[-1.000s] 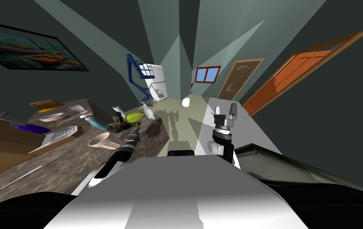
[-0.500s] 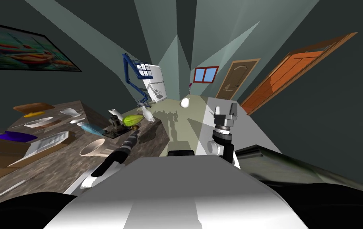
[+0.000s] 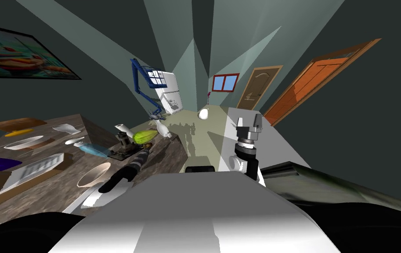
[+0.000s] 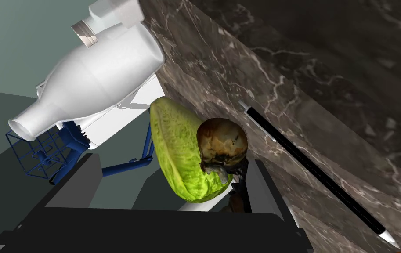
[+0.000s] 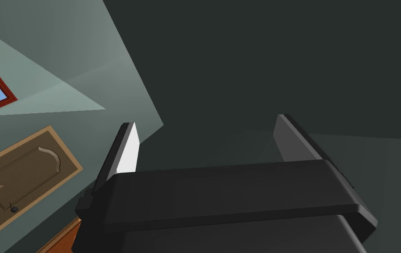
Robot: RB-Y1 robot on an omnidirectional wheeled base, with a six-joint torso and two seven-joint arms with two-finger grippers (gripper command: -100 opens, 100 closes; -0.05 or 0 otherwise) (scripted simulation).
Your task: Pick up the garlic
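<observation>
Garlic [image 4: 221, 145], a mottled brown bulb, sits at the far end of the dark marbled counter [image 4: 326, 66] on the left, touching a green cabbage [image 4: 175, 149]. Reaching in from the near side, the left gripper [image 4: 173, 160] has its 2 fingers spread wide. The garlic and cabbage both lie between them, the garlic just beside 1 finger [image 4: 261, 184] and the other finger standing apart on the cabbage's outer side. White bottle [image 4: 94, 83] just past the cabbage, near the counter's far edge. Thin black pen [image 4: 313, 171] flat on the counter, just beside the garlic on the side away from the cabbage. Nearer along the counter: tan bowl [image 3: 93, 174], pale blue bottle [image 3: 90, 149]. At right, the right gripper [image 3: 249, 119] is held up well apart from the counter, 2 fingers spread.
</observation>
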